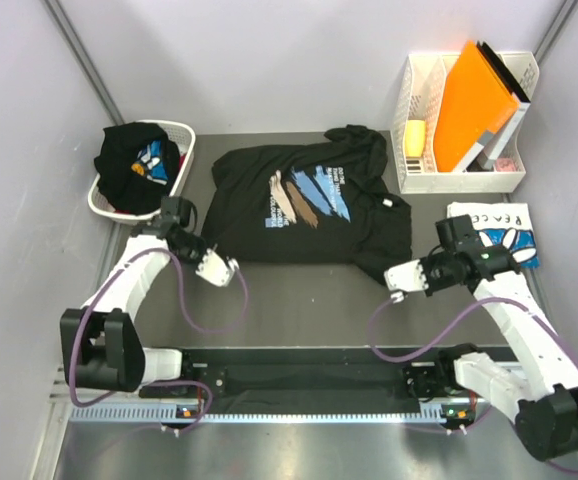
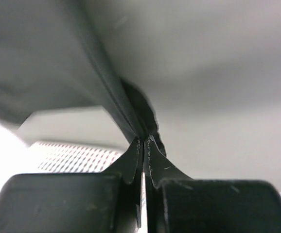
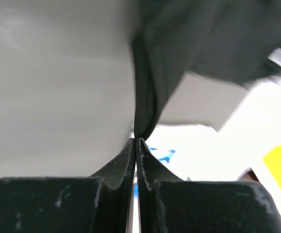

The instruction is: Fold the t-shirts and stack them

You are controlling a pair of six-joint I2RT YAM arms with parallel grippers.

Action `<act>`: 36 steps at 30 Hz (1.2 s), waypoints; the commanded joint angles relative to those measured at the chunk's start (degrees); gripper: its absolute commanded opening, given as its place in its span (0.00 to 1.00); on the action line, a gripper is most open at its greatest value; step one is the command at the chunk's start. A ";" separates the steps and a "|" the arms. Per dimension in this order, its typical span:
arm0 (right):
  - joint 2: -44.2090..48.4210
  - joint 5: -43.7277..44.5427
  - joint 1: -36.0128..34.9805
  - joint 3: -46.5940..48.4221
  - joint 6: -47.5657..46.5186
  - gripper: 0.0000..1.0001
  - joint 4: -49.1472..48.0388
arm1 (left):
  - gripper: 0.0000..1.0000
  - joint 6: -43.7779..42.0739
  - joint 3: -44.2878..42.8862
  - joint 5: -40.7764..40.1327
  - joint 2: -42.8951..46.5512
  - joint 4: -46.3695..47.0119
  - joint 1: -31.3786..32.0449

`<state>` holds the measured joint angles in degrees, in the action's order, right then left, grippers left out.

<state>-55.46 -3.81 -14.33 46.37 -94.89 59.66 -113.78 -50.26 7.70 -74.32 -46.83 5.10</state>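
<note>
Early. Clamped shut on spread black print t-shirt [image 1: 309, 200] with left end effector [image 2: 143, 141], right end effector [image 3: 135, 141]. Folded: only white PEACE t-shirt [image 1: 514, 225].

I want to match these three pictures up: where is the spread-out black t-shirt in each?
Top external: black t-shirt spread flat, centre.
Left wrist: its dark edge, centre, pinched in the left pincer.
Right wrist: dark cloth upper right, pinched in the right pincer.
Shared landmark: folded white tee, seen in top and right-wrist views.
</note>
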 commanded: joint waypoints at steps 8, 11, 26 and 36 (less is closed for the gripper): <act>4.05 -2.61 3.60 31.30 17.63 0.00 -14.51 | 0.00 16.65 -27.08 7.51 9.80 5.92 -1.24; 4.49 1.78 3.60 34.39 18.69 0.00 -26.85 | 0.00 16.13 -27.26 5.13 11.83 19.81 -1.15; 3.52 7.33 3.60 56.02 10.43 0.00 -38.04 | 0.00 13.84 -44.58 2.66 14.72 32.15 -1.15; -2.36 4.78 3.52 55.23 12.45 0.00 -53.13 | 0.00 15.95 -42.28 2.05 10.80 38.28 -1.15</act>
<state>-52.75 1.10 -11.49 102.37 -83.31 18.06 -98.91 -92.84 11.11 -57.08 -14.85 4.32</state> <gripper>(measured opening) 0.003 0.014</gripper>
